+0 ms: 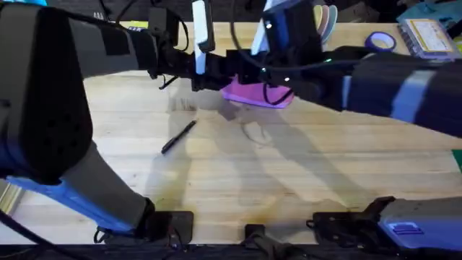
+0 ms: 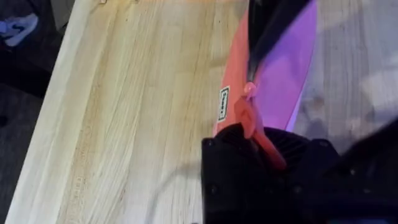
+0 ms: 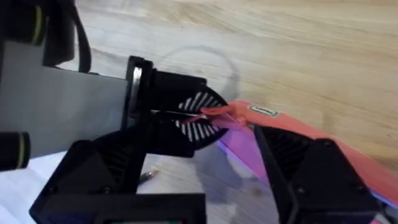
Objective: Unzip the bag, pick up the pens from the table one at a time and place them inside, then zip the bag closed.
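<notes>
Pinching the pink zipper tab [image 3: 214, 113], the left gripper [image 3: 189, 118] has its black ribbed fingers [image 3: 199, 104] pressed together on that tab at one end of the oblong bright pink fabric pouch [image 1: 256, 92], seen from the right wrist camera. In the left wrist view the same left gripper [image 2: 264, 146] grips a coral-pink strip of the bag's edge, and a small white label [image 2: 224, 103] is sewn on the fabric just beside it.

Right gripper [image 3: 311, 180]: black fingers [image 3: 292, 158] wide open and holding nothing, near the left gripper but not touching it. The bag's fabric runs between the two grippers (whether the zipper is open or closed cannot be told).

Position of the bag: overhead, it hangs or rests at the far middle of the light wooden butcher-block table [image 1: 303, 173], under the two dark arms that meet above it; contact with the tabletop cannot be judged.

Slim black stick pen [image 1: 178, 136]: lying flat and diagonally on the table, well apart from the bag, toward the left arm's side and nearer the arms' bases.

Surroundings: a roll of blue tape [image 1: 380, 40] and a flat printed package [image 1: 427, 35] lie at the table's far right corner. A faint ring mark [image 3: 199, 62] shows on the wood near the pouch.
</notes>
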Available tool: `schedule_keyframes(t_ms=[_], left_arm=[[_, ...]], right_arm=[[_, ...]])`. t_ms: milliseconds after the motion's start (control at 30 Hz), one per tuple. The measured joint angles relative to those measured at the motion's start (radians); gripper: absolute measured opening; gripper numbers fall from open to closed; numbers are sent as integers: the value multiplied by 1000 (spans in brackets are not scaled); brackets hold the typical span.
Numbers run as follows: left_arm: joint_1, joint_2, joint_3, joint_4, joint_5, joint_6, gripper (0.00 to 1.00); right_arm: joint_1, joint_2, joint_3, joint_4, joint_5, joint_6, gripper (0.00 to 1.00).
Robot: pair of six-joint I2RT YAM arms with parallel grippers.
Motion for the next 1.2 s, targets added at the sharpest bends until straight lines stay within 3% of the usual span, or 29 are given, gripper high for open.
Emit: schedule_keyframes(t_ms=[733, 767, 933, 967, 1200], left_arm=[[0, 0, 1, -11, 2, 0, 43], [0, 0, 2, -11, 3, 4, 116], [0, 0, 2, -21, 5, 3, 876], [0, 0, 2, -22, 4, 1, 959], [1, 0, 2, -3, 12, 0, 992]], right_arm=[[-32, -249, 0, -352, -2, -141, 996], [-32, -254, 0, -355, -2, -145, 996], [-32, -260, 0, -361, -2, -152, 996], [-32, -260, 0, -361, -2, -155, 996], [-32, -260, 3, -406, -2, -242, 996]])
